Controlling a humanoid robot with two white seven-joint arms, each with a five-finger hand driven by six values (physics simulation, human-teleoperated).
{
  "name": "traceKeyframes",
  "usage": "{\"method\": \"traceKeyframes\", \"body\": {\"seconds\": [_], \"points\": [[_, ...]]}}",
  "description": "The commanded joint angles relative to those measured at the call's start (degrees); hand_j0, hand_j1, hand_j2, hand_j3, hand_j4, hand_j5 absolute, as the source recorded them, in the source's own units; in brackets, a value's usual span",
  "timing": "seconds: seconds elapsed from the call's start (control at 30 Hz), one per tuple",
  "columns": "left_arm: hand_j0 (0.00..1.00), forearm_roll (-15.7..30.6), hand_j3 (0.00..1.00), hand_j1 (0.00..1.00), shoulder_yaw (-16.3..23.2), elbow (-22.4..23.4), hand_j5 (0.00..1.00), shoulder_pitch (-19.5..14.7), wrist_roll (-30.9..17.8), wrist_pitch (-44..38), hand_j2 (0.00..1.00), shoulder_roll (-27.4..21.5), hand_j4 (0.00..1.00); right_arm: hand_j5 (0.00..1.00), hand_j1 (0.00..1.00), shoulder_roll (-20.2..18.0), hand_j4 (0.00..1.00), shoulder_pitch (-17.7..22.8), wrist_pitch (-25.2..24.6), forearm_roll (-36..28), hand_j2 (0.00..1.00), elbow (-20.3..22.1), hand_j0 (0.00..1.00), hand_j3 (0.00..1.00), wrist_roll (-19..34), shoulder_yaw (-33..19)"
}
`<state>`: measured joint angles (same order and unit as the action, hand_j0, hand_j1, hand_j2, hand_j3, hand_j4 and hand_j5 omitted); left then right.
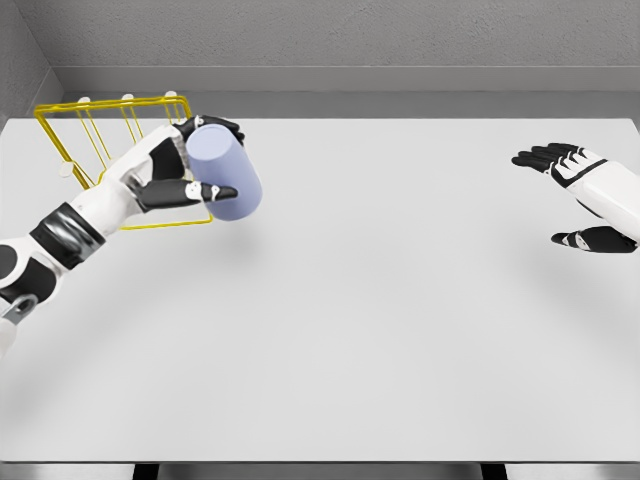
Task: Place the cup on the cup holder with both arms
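The left hand [185, 165] grasps a tilted lavender cup [227, 172] just beside the yellow wire cup holder [75, 125]; the right hand [580, 195], fingers released, hovers well apart over the white worktop [380, 340].

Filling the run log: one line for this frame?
left hand: fingers shut on cup | cup: tilted, beside yellow cup holder | right hand: open, far right above table

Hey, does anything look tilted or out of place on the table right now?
Only the cup: it is tipped on a slant in the left hand, beside the yellow wire cup holder. Nothing looks spilled or damaged.
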<state>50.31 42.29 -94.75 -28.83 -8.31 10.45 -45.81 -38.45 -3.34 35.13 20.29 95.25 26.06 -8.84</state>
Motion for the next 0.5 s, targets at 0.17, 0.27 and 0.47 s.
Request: {"method": "traceKeyframes", "body": {"seconds": [0.17, 0.27, 0.47], "points": [[0.65, 1.5, 0.65, 0.65, -0.3, 0.1, 0.65, -0.9, 0.0, -0.1, 0.65, -0.9, 0.65, 1.00, 1.00, 0.0, 1.00, 0.0, -0.1, -0.4, 1.00, 0.0, 1.00, 1.00, 0.0, 0.1], [0.65, 2.3, 0.65, 0.65, -0.7, 0.4, 0.65, -1.1, 0.0, 0.0, 0.65, -1.6, 0.65, 1.00, 1.00, 0.0, 1.00, 0.0, -0.1, -0.4, 1.00, 0.0, 1.00, 1.00, 0.0, 0.0], [0.65, 2.8, 0.65, 0.65, -1.7, 0.4, 0.65, -1.1, 0.0, 0.0, 0.65, -2.4, 0.65, 1.00, 1.00, 0.0, 1.00, 0.0, -0.1, -0.3, 1.00, 0.0, 1.00, 1.00, 0.0, 0.0]]}}
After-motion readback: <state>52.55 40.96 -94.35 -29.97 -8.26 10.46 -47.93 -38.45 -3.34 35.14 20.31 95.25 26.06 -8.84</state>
